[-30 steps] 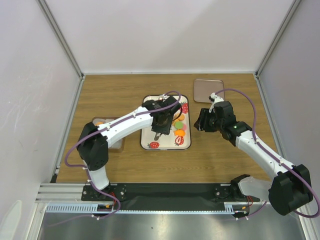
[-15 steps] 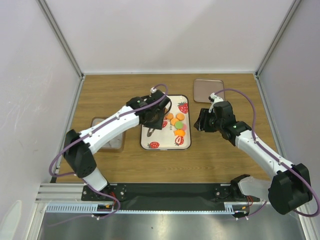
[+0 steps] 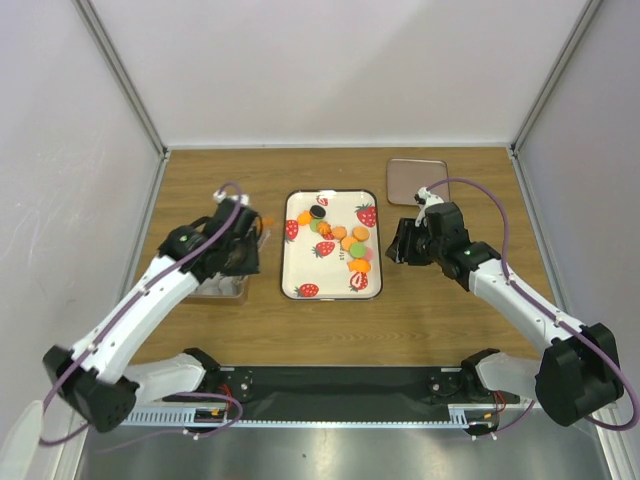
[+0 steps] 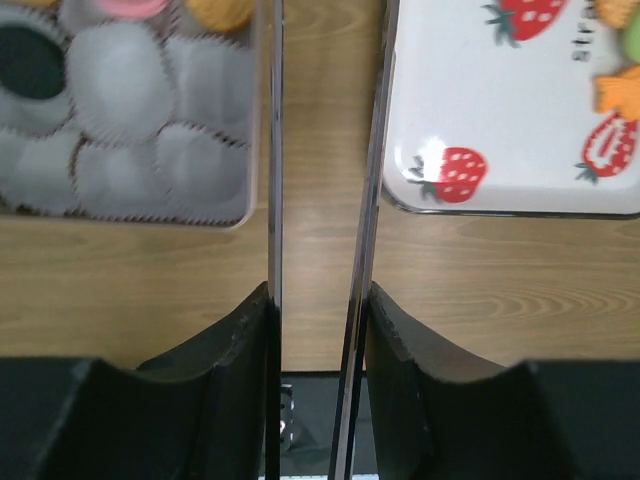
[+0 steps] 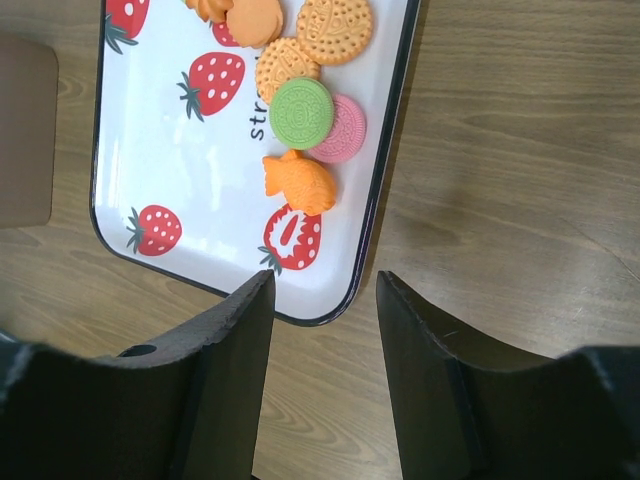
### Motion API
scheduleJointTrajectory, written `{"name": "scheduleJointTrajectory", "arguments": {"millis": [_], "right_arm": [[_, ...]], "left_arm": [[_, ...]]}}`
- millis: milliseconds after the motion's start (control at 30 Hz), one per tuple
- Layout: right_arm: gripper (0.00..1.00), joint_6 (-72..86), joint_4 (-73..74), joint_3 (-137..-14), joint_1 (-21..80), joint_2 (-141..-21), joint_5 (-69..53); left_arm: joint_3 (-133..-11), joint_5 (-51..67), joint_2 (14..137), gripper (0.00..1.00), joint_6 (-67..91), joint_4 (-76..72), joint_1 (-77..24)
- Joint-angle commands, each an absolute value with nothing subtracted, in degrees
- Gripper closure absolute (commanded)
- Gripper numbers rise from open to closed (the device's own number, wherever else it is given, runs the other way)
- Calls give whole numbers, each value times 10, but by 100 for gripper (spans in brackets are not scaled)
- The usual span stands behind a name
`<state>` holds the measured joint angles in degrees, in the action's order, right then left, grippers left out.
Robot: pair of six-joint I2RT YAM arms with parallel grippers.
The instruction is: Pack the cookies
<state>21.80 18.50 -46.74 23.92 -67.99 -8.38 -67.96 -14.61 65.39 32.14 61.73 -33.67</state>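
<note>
Cookies (image 3: 350, 245) mostly on strawberry tray (image 3: 300, 262), a few in cupped box (image 3: 222, 292) left of tray. Left gripper (image 3: 238, 248) over box's tray-side edge, right gripper (image 5: 322, 285) over tray's right rim; left holds an orange cookie at the tips of long metal strips, right spread, empty. Risk: right finger strikes rim descending, scattering cookies.

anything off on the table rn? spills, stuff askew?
Nothing spilled or damaged: loose cookies all lie on the tray. Only quirks: a green cookie overlaps a pink one, and one orange piece is fish-shaped.

cookies (image 4: 220, 10) cut off — top edge, tray (image 4: 520, 130) cropped
</note>
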Motion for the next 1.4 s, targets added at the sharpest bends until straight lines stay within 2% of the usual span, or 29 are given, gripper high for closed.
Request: {"name": "scheduleJointTrajectory", "arguments": {"millis": [0,233,500,867,1367], "right_arm": [[49,212,170,-477,243,-683,-93],[49,213,170,-477,244,-686,-99],[49,213,168,-477,244,-685,-105],[49,214,168,-477,244,-682,-109],[49,213,169,-477,244,-682,-103]], "left_arm": [[-633,-137,590,57,337,643,-286],[-563,-112,527,57,334,661,-191],[-519,-96,512,57,322,657,-119],[-494,-89,502,55,302,636,-70],[-522,-81,517,50,280,626,-63]]}}
